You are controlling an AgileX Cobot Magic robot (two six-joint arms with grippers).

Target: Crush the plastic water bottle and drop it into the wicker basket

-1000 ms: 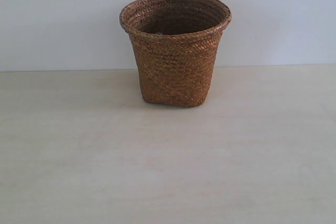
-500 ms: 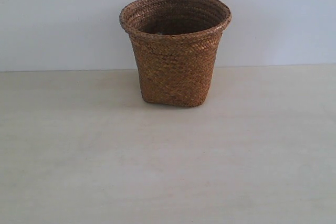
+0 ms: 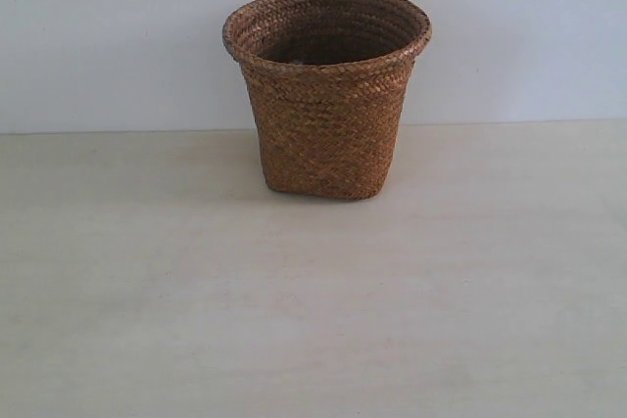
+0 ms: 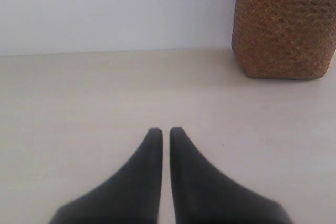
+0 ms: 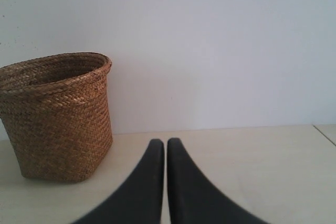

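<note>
The brown wicker basket (image 3: 327, 95) stands upright at the back of the pale table, its rolled rim up. It also shows in the left wrist view as the wicker basket (image 4: 286, 24) and in the right wrist view as the wicker basket (image 5: 56, 116). The plastic water bottle shows in no view. My left gripper (image 4: 165, 131) is shut with nothing between its black fingers, well above the table and well short of the basket. My right gripper (image 5: 165, 141) is shut and empty too, off to the basket's side. Neither gripper appears in the exterior view.
A plain white wall (image 3: 509, 36) rises right behind the basket. The pale wooden table (image 3: 313, 310) stretches in front of it. A table edge (image 5: 325, 132) shows in the right wrist view.
</note>
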